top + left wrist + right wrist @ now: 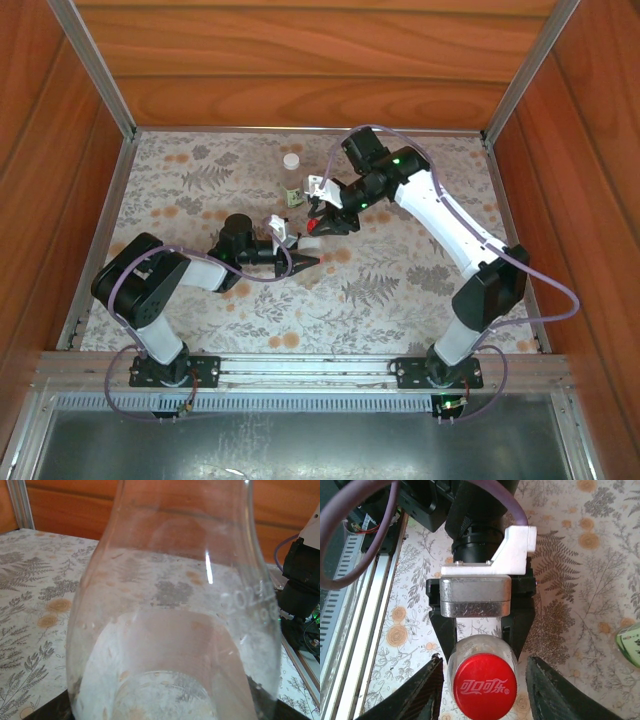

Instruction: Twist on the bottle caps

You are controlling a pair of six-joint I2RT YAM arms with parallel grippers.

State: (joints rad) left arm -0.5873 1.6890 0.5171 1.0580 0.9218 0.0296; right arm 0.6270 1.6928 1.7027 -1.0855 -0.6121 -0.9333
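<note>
Standing upright, bottle (pixel 175 605) pinched in left claw (pixel 481 640), right claw (pixel 485 695) spread astride red cap (pixel 482 685)

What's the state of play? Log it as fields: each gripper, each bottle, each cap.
left gripper: shut on the clear bottle
right gripper: open, one finger on each side of the red cap, a gap on both sides
red cap: on the clear bottle's neck, Coca-Cola logo facing the wrist camera
green-label bottle: standing apart, farther back
white cap: on top of the green-label bottle
</note>
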